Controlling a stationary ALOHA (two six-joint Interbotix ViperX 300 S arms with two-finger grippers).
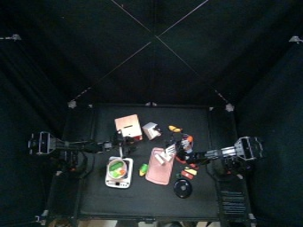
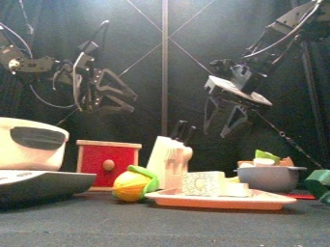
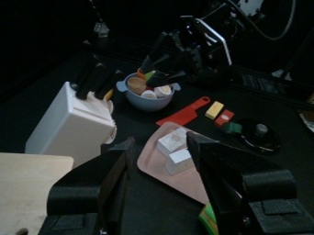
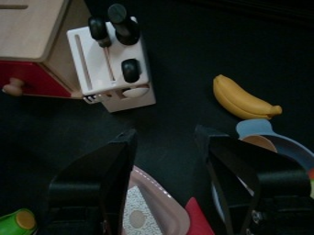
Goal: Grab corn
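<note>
While no writing is legible, left end effector (image 3: 166, 179) spread, right end effector (image 4: 172, 174) spread, both empty.

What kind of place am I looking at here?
Probably a robot test pen: black curtains enclose a small black table strewn with toy kitchen things, like a white knife block and yellow banana.

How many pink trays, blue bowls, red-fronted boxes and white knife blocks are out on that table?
pink tray: 1
blue bowl: 1
red-fronted box: 1
white knife block: 1
Total: 4
</note>
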